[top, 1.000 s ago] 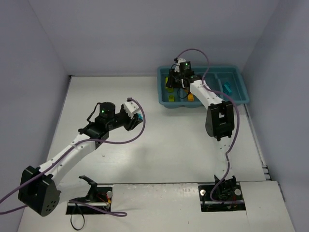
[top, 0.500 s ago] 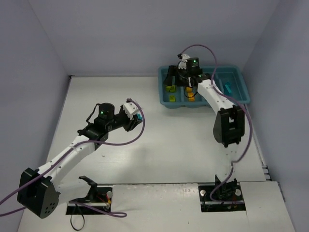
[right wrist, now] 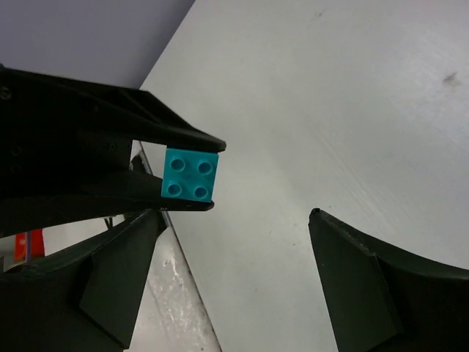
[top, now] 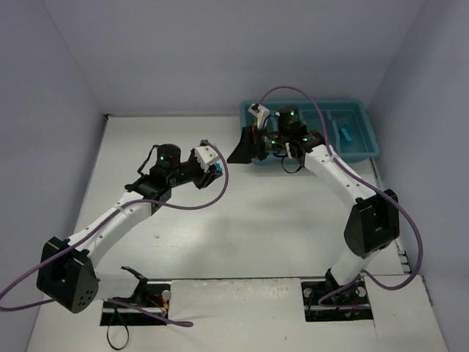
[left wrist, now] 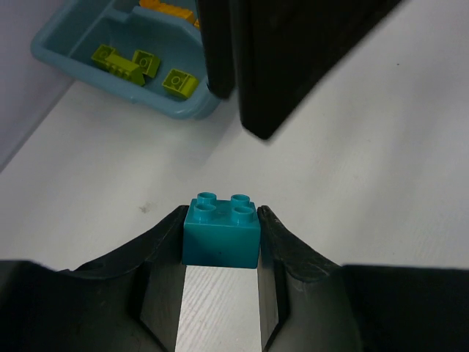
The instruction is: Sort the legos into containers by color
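A cyan-blue lego (left wrist: 222, 233) is pinched between the fingers of my left gripper (left wrist: 222, 213), which is shut on it above the white table. In the top view that gripper (top: 214, 170) points at the teal tray (top: 359, 117). My right gripper (top: 243, 149) hangs open just left of the tray, facing the left one. In its wrist view the held lego (right wrist: 190, 174) sits up left of its wide-apart jaws (right wrist: 236, 216), apart from them. Green legos (left wrist: 121, 62) lie in the tray's end compartment, orange ones (left wrist: 168, 9) in the one beside it, and a cyan lego (top: 344, 133) at the right end.
The tray's near rim (left wrist: 168, 110) has the right gripper's black fingers (left wrist: 293, 66) beside it, close ahead of the held lego. The right arm's white links (top: 333, 172) stretch across the table's right side. Walls enclose the table on three sides.
My right gripper has come out of the tray, swung left over its near corner and opened wide. The left gripper has edged right, toward the tray, with the cyan lego still in it.
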`<act>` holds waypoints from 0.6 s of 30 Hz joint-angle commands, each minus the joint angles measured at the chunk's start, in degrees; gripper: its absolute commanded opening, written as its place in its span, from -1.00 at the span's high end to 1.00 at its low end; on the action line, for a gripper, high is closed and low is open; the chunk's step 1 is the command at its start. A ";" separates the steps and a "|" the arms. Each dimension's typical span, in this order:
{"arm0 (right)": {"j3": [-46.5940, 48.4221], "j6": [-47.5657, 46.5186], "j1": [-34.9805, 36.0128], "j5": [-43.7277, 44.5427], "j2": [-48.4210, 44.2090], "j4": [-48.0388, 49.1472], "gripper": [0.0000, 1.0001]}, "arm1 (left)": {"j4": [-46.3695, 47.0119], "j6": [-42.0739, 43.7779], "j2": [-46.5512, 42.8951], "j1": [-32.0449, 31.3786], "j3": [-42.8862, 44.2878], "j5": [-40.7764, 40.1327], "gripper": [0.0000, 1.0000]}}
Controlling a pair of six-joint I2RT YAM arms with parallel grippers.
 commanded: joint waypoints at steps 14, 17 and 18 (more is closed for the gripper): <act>-2.17 7.37 5.83 -1.14 -0.98 9.43 -0.53 | 3.94 2.53 0.50 -0.95 4.01 2.84 0.66; -2.26 7.45 6.53 -0.62 -0.45 9.52 -0.47 | 4.03 2.53 0.42 -1.39 4.36 2.84 0.66; -2.17 7.54 6.79 -0.44 -0.10 9.52 -0.45 | 4.03 2.53 0.41 -1.39 4.54 2.92 0.66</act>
